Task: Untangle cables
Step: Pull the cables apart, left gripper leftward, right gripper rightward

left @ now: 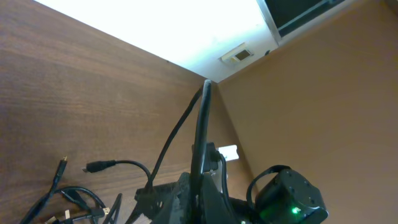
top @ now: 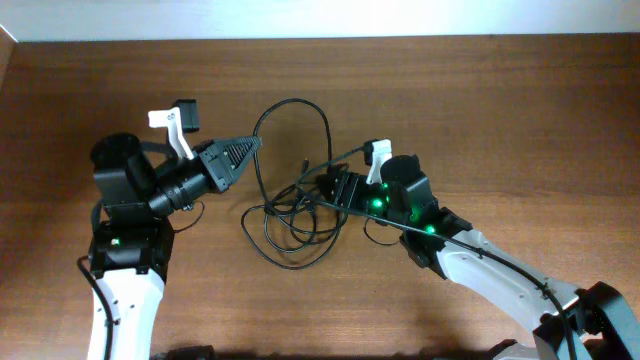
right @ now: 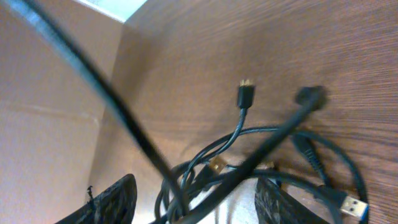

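A brown wooden table [top: 500,100] carries both arms, with a white wall strip [top: 300,18] along its far edge. The thin black cables [top: 290,215] lie in a loose tangle at the middle of the table, between the 2 arms. 1 large loop [top: 300,102] reaches out towards the far edge, and the rest is piled in overlapping coils nearer the front.

In the right wrist view, a small black plug [right: 244,93] lies on the wood clear of the pile. A metal plug with a blue tongue [right: 353,204] sticks out at the pile's right side. A taut strand [right: 93,81] crosses that view diagonally, in front of the coils.

The left gripper [top: 255,146] is held high and points right, its jaws pressed together into a narrow point. That point meets the left side of the large loop. In the left wrist view a strand [left: 174,134] runs up to the very tip, so the gripper appears to pinch it.

The right gripper [top: 328,190] reaches in from the lower right, green lights [top: 378,203] glowing on its wrist. Its black fingers [right: 112,199] stand wide apart, straddling the coils.
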